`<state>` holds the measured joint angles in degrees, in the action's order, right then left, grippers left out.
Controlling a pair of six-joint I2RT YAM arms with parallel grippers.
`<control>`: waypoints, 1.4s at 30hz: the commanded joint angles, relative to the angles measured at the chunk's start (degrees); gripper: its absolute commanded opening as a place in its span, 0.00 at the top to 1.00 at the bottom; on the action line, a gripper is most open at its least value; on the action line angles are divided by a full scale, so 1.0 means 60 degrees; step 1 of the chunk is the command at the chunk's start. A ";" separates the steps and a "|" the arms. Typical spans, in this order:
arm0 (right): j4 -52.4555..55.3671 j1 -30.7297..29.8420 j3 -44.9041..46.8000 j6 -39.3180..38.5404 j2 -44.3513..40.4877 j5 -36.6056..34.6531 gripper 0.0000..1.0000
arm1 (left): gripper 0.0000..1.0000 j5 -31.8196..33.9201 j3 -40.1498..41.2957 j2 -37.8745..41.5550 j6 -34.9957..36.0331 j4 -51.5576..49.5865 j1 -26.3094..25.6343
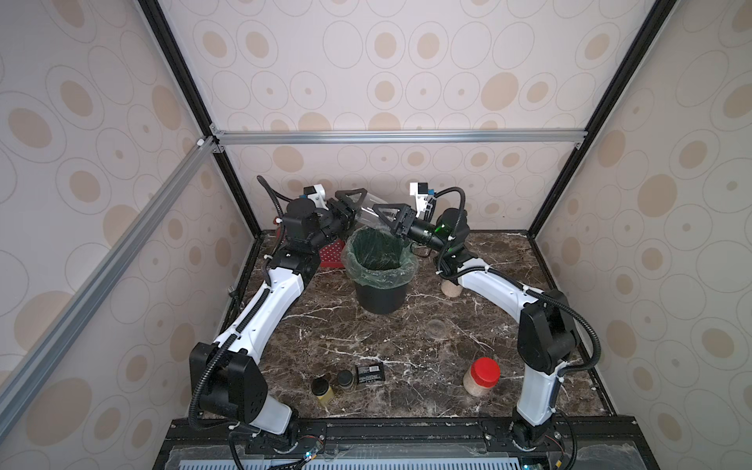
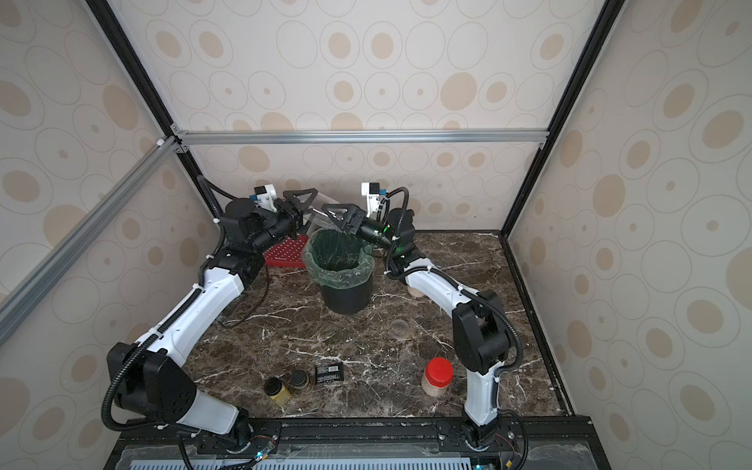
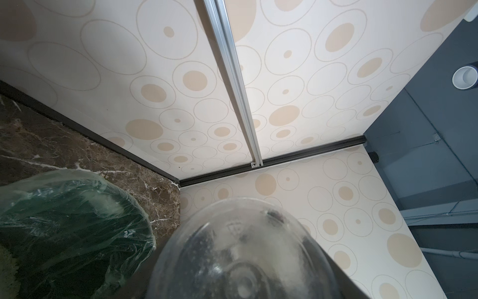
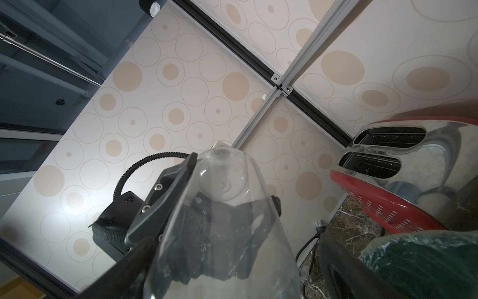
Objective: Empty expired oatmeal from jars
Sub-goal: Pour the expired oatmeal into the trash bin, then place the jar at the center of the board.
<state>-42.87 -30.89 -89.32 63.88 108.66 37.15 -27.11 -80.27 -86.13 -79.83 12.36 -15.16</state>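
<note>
A clear jar (image 1: 367, 212) (image 2: 319, 215) lies tilted above the far rim of the bin (image 1: 382, 280). It looks empty apart from dusty traces on its walls. My left gripper (image 1: 350, 208) is shut on its base end; that base (image 3: 243, 259) fills the bottom middle of the left wrist view. The jar's open end (image 4: 222, 253) points at my right gripper (image 1: 391, 219), whose fingers (image 4: 336, 264) stand open around it, with a gap on one side. A red-lidded jar (image 1: 481, 376) of oatmeal (image 1: 474, 386) stands at the front right. Another oatmeal jar (image 1: 451, 289) is half hidden behind the right arm.
The black bin has a green liner (image 3: 77, 220). A red toaster (image 1: 331, 254) (image 4: 403, 181) stands left of the bin by the back wall. A clear lid (image 1: 438, 329) lies on the marble. Two black-lidded spice jars (image 1: 323, 390) and a black packet (image 1: 370, 373) sit at the front.
</note>
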 commanded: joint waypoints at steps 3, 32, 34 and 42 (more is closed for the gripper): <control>-0.0561 -0.0066 0.0150 0.0146 -0.0019 0.0116 0.18 | 0.40 0.0108 -0.0041 0.0276 0.0155 0.0210 -0.0028; 1.4271 -0.0157 0.1019 -0.7570 -0.6193 -0.2421 0.45 | 0.01 0.0284 0.1986 0.2872 0.5961 -0.5278 -0.0745; 1.5595 -0.0414 0.1059 -0.7919 -0.6549 -0.2988 0.44 | 0.01 0.0314 0.2161 0.2674 0.6014 -0.5256 -0.1056; 1.8317 -0.1686 0.1192 -0.8651 -0.5930 -0.4257 0.40 | 0.01 0.0247 0.2676 0.2301 0.5826 -0.4654 -0.1235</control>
<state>56.03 -39.59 -82.87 16.23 70.52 16.32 -25.41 -63.66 -72.64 -46.19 -17.26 -22.61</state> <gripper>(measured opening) 0.715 0.992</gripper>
